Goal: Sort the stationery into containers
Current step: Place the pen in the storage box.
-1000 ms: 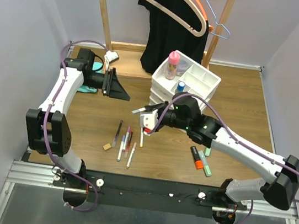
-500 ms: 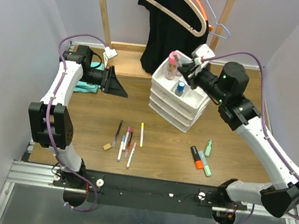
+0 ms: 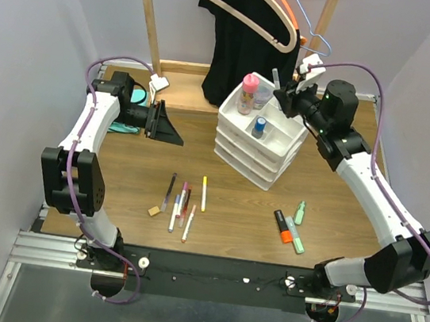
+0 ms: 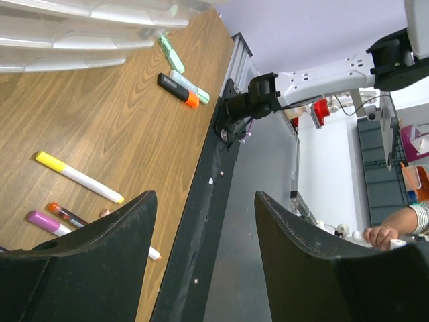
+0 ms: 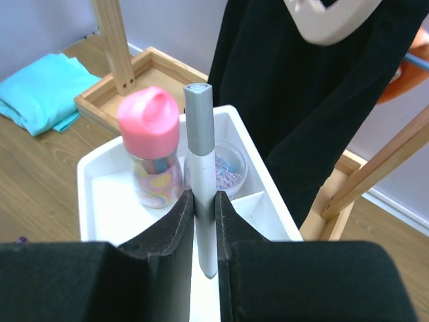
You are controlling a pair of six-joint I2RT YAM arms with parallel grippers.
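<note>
So right now I'm running the right tool (image 5: 204, 201) and it's pinching a grey pen (image 5: 200, 147) between its pads. The pen is standing pretty much upright, cap end sticking up above the fingers and the lower end hanging down between them. What matters for the drop is what's sitting straight below the tool: it's hovering over the far end of the white organiser (image 3: 269, 148), so the pen's long axis is pointing down into the divided tray (image 5: 87, 174) rather than lying along it. Looking through the wrist cam, the pink-capped bottle (image 5: 149, 144) is standing in the tray just left of the tool and slightly beyond it, and a small clear cup of clips (image 5: 229, 169) is sitting right behind the pen. The fingers are blocking the view under the tip, so I can't tell which compartment it's actually over. I'm guessing it needs lowering or tipping before letting go, or it might bounce off a divider. The blue-capped tube (image 3: 259, 126) is on the near side of the tool. The left tool (image 3: 160, 121) is well off toward the other side of the counter (image 3: 338, 194), jaws spread with nothing in them, so the right arm is clearly the nearer one here.
</note>
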